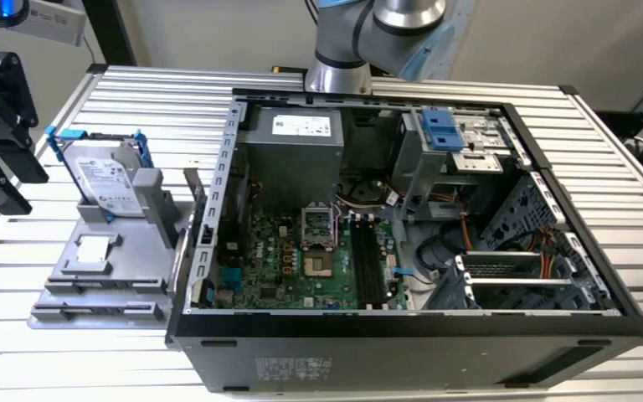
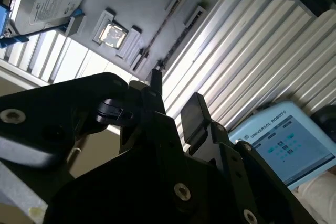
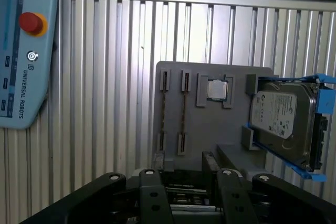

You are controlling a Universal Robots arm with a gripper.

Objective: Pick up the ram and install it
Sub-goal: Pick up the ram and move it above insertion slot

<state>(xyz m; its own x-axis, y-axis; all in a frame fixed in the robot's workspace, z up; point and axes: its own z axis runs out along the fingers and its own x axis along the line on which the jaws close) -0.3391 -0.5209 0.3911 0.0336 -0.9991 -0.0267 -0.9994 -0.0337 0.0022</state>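
Two ram sticks stand on edge in slotted holders of a grey fixture plate; the ram nearest the plate's edge is a thin dark strip, also seen in the second wrist view as the ram. My gripper is open, with nothing between its black fingers. It hovers above and off the plate, apart from the ram. In the exterior view the gripper hangs at the far left, beside the plate. The motherboard's long black slots lie inside the open computer case.
A hard drive in a blue-handled frame and a square processor chip sit on the same plate. A light-blue teach pendant lies on the ribbed metal table. The arm's base stands behind the case.
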